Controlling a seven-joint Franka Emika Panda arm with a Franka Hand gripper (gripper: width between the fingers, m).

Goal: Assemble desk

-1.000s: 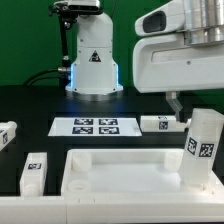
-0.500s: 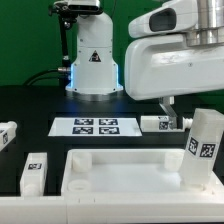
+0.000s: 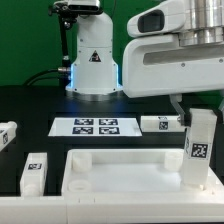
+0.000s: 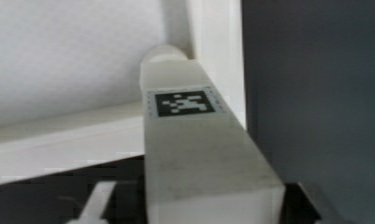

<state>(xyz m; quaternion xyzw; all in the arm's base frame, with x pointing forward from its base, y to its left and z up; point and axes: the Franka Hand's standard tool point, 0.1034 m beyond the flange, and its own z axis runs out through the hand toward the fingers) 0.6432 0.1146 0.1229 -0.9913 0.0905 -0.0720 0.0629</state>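
Note:
The white tabletop (image 3: 115, 156) lies at the front of the table, rim up. One white leg (image 3: 200, 148) stands upright in its corner socket at the exterior view's right, tag facing the camera. My gripper (image 3: 190, 104) comes down over that leg's top. In the wrist view the leg (image 4: 193, 130) runs between my fingers (image 4: 104, 200), which press its sides, so my gripper (image 4: 210, 208) is shut on it. The tabletop's corner (image 4: 77, 100) shows behind the leg. Three loose legs lie on the table: one (image 3: 160, 124) behind the tabletop, two (image 3: 35, 172) (image 3: 6, 136) at the left.
The marker board (image 3: 95, 126) lies flat behind the tabletop. The white robot base (image 3: 92, 62) stands at the back. My arm's white body fills the upper right of the exterior view.
The leg in the socket has turned and now stands straighter, its tag facing the camera more squarely. My arm has shifted slightly above it.

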